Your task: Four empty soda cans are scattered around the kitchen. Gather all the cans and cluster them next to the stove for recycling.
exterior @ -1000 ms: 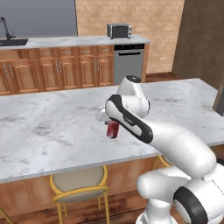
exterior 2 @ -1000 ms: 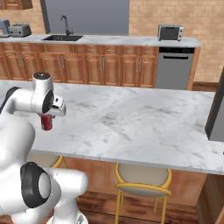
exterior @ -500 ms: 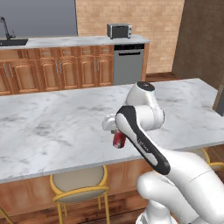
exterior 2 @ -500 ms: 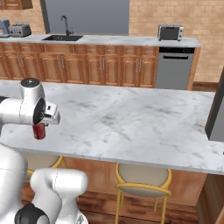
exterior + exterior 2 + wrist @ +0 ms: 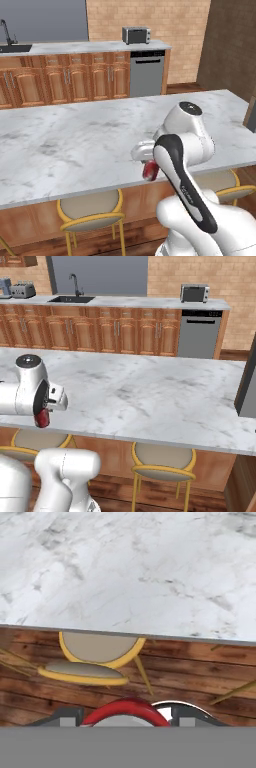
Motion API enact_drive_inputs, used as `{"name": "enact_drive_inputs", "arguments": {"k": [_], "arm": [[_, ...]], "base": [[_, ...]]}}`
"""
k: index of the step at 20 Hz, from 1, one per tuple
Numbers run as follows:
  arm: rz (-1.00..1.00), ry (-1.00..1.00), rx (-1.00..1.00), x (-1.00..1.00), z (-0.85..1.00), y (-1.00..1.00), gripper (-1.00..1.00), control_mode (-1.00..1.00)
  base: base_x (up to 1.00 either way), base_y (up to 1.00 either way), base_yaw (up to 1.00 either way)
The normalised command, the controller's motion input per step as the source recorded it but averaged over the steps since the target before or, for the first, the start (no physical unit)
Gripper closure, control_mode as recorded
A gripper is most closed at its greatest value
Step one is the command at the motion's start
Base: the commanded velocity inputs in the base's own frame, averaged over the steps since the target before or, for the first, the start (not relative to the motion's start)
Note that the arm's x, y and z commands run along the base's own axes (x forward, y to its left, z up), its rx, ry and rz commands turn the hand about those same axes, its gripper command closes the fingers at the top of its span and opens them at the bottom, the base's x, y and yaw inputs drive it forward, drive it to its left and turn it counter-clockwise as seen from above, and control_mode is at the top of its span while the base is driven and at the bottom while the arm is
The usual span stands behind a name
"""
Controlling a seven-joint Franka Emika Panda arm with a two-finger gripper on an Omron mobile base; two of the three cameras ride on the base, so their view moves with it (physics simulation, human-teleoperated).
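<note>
My tool [image 5: 44, 415] was clamped on a soda can [image 5: 150, 170], carried clear of the bench [image 5: 75, 145] edge for transport to the stove. In my hand view the can [image 5: 125, 713] sat at six o'clock, over the floor.

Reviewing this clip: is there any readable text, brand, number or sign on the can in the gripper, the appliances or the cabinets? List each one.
None readable in any view.
Soda can held in the gripper: plain red, no label or brand visible.
Toaster oven on the back counter: too small to show any markings.
Dishwasher: dark control strip, no legible characters.
Toaster at far left: no text discernible.
</note>
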Motion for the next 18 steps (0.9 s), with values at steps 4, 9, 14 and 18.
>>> {"name": "enact_drive_inputs", "arguments": {"k": [4, 9, 14, 18], "arm": [[0.00, 0.00, 0.00, -0.46, 0.11, -0.29, 1.00, -1.00], [0.00, 0.00, 0.00, -0.40, 0.10, -0.22, 1.00, -1.00], [0.00, 0.00, 0.00, -0.39, 0.12, -0.16, 1.00, -1.00], [-0.01, 0.00, 0.00, -0.36, 0.19, -0.09, 1.00, -1.00]], "base": [[0.00, 0.00, 0.00], [0.00, 0.00, 0.00], [0.00, 0.00, 0.00], [0.00, 0.00, 0.00]]}}
